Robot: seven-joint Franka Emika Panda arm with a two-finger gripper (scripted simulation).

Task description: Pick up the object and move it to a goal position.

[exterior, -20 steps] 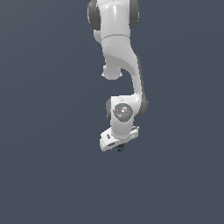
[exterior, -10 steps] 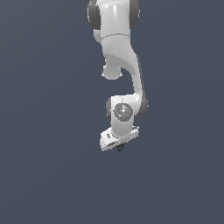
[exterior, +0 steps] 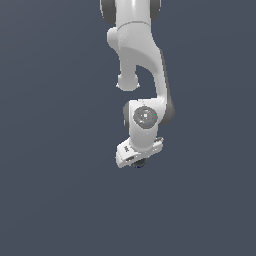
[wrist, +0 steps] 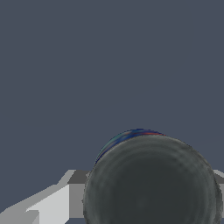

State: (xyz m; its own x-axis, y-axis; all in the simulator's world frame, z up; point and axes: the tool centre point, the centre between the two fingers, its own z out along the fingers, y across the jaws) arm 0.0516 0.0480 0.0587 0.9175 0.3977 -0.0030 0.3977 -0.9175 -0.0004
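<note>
**White arm hangs over a plain grey ground, small can tucked at its tip**

The ground (exterior: 50, 200) is the biggest thing here: a flat, dark blue-grey field that fills both views with no marks on it.

Against it the arm (exterior: 137, 55) comes down from the top of the exterior view, white and glossy, bending through a rounded elbow to a wrist joint with a grey disc on its face. Below that joint sits the pale hand block, tilted, with its lower end toward the exterior view's left.

The gripper (exterior: 139, 163) pokes out just under that block, mostly hidden by it. From the wrist view a grey-white finger (wrist: 52, 199) shows beside the can, touching or just beside it; whether the jaws actually clamp it I cannot tell.

The can (wrist: 151, 181) is right at the gripper, between the fingers. In the wrist view its round grey top looms large, with a thin blue and red rim of side wall at its far edge. In the exterior view it is only a dark speck (exterior: 141, 164) under the hand.
</note>
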